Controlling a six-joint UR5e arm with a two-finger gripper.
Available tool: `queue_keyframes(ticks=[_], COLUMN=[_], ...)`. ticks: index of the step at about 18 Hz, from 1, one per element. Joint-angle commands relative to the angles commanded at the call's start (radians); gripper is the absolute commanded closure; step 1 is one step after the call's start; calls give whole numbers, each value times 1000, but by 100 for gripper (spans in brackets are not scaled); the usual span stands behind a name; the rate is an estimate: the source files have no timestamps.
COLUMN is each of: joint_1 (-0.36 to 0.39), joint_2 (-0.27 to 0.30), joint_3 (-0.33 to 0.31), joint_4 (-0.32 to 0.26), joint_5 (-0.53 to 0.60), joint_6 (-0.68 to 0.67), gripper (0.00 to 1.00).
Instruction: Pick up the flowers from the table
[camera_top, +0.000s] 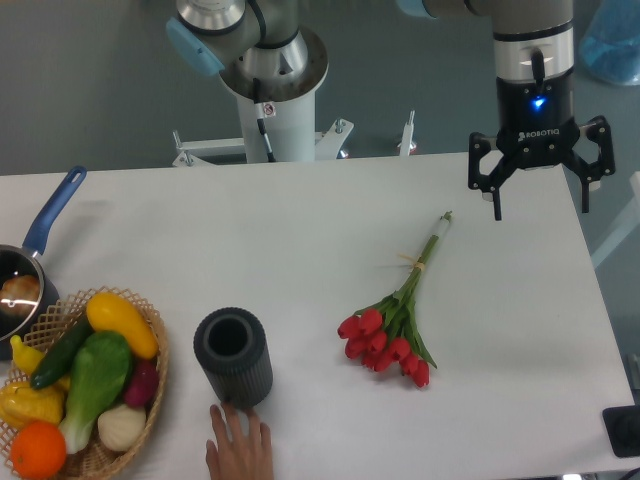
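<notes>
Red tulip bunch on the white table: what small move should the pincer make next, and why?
Probably shift the open pincer left and toward the camera, over the green stems of the red tulip bunch. It hangs beyond the stem tips, off to their right, and grips nothing on the white table.

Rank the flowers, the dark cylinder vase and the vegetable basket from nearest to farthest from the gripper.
Measured from the gripper, jaws open, at the table's far right:
1. flowers, lying centre-right, stems pointing toward it.
2. dark cylinder vase, upright near the front edge, centre-left.
3. vegetable basket, front-left corner.
</notes>
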Motion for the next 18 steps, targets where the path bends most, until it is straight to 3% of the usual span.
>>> queue_keyframes(ticks=[9,12,18], joint_1=[0,9,23], joint_2=[5,8,6], joint_3=[-14,-43,-87], joint_4=[0,2,-3], joint_5=[0,-55,-52], joint_6=[2,0,9], gripper=[0,0,0])
